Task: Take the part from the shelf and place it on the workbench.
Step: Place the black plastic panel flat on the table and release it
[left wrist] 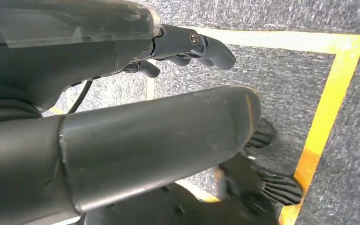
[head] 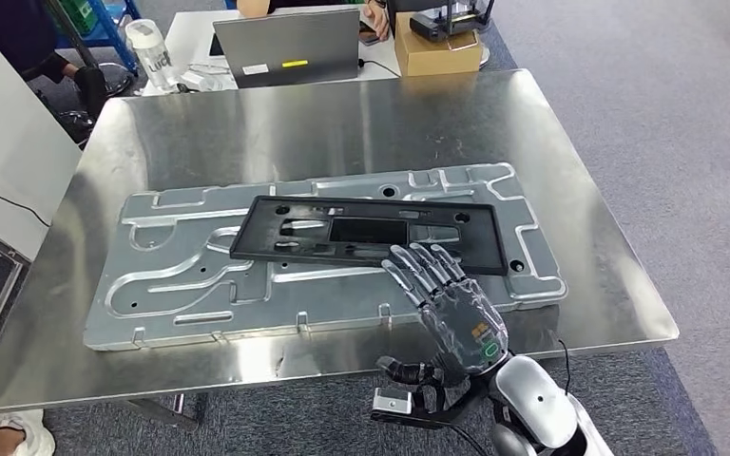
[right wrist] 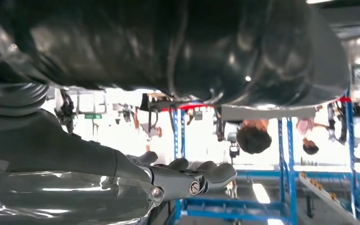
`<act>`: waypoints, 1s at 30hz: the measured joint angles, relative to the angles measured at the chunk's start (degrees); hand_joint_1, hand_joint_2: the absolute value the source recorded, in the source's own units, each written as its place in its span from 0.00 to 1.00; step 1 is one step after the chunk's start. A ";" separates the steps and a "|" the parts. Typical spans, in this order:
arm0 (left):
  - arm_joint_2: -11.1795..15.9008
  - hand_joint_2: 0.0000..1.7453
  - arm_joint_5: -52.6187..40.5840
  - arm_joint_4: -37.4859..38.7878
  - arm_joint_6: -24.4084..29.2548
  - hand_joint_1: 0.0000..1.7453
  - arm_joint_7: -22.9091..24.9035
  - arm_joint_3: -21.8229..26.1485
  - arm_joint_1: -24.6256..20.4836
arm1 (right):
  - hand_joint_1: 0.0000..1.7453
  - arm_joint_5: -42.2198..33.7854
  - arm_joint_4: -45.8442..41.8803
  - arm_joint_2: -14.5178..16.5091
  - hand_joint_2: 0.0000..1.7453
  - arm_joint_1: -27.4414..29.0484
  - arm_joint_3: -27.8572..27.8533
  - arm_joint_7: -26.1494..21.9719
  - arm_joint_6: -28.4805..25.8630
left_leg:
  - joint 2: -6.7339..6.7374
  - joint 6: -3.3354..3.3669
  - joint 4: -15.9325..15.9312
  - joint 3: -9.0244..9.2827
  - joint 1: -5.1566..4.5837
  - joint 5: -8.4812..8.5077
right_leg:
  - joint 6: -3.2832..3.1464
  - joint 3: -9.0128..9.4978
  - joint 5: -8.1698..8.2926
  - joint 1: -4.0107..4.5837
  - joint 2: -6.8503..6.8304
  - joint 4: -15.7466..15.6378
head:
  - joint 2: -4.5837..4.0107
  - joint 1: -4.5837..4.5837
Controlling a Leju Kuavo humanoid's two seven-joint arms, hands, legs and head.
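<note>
Black part [head: 371, 231] lies flat on grey plate [head: 171, 275], counter [head: 589, 199] centre — right hand [head: 442, 290] released, fingers spread over part's near edge; left hand [left wrist: 187, 44] empty.

Flat black matt plastic frame part [head: 371, 231] on a ribbed, dull silver stamped metal plate [head: 190, 275]; brushed, reflective steel workbench top [head: 570, 190]; brown cardboard box [head: 435, 52]; rough grey carpet floor [head: 665, 114].

the right robot hand [head: 447, 294] has dark grey segmented fingers and a smoky translucent back cover bearing a small orange mark and a green ring. behind it sits a glossy silver forearm shell, with thin black cables at the wrist.
</note>
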 joint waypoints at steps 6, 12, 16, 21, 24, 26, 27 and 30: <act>-0.18 0.00 0.11 -0.05 -0.14 0.00 0.03 0.01 -0.07 | 0.00 0.01 -0.59 -0.64 0.00 0.36 0.47 0.00 -0.32 | 0.58 1.08 -4.91 -0.20 -0.02 3.33 | 1.93 -0.90 -2.27 -0.33 -0.08 1.53 | 0.00 0.00; -0.50 0.00 1.39 -0.07 -0.57 0.00 0.14 0.21 0.03 | 0.00 -0.89 -1.43 -0.85 0.00 3.21 0.42 0.76 -1.39 | 0.97 0.86 -3.33 -6.39 0.06 7.13 | 3.16 0.59 -7.60 -1.23 -0.13 13.12 | 0.00 0.00; -1.29 0.00 2.45 -0.69 -0.69 0.00 0.91 0.76 0.23 | 0.00 -5.07 -3.34 -0.53 0.00 7.43 -0.33 0.64 -0.70 | 0.82 -0.22 -0.85 -9.20 0.04 8.13 | 2.55 11.16 -8.52 -1.07 -0.14 -0.62 | 0.00 -0.01; -2.18 0.00 3.46 -2.28 -0.68 0.00 2.16 1.78 0.55 | 0.00 -14.66 -3.58 1.75 0.00 13.46 -2.02 1.57 4.52 | 0.54 -2.14 2.09 -11.04 0.45 5.12 | 0.11 9.66 -6.90 -1.14 -0.62 -2.35 | 0.00 -0.02; -2.67 0.00 3.82 -3.11 -0.72 0.00 2.56 2.04 0.63 | 0.00 -17.81 -2.22 3.86 0.00 16.91 -3.52 2.07 6.67 | 0.52 -2.81 11.54 -13.01 0.81 -2.41 | -0.26 7.05 -4.88 -1.07 -0.77 -2.21 | 0.00 -0.03; -2.82 0.00 3.91 -3.59 -0.72 0.00 2.66 2.22 0.61 | 0.00 -18.22 -0.75 4.96 0.00 18.63 -4.58 1.48 6.66 | 0.52 -3.00 14.63 -11.94 0.93 -1.69 | -0.08 4.98 -3.58 -1.06 -0.83 -1.79 | 0.00 -0.03; -2.87 0.00 3.91 -3.78 -0.72 0.00 2.68 2.29 0.59 | 0.00 -18.28 -0.23 5.39 0.00 19.18 -4.97 1.25 6.60 | 0.52 -2.97 13.35 -10.00 0.96 0.06 | 0.08 3.95 -2.99 -1.08 -0.82 -1.51 | 0.00 -0.03; -3.00 0.00 3.92 -4.30 -0.72 0.00 2.68 2.35 0.29 | 0.00 -18.37 0.64 6.43 0.00 20.03 -5.91 0.91 6.55 | 0.35 -2.35 1.79 -0.94 0.81 1.41 | 0.86 1.85 -1.35 -1.00 -0.71 -0.87 | 0.00 -0.02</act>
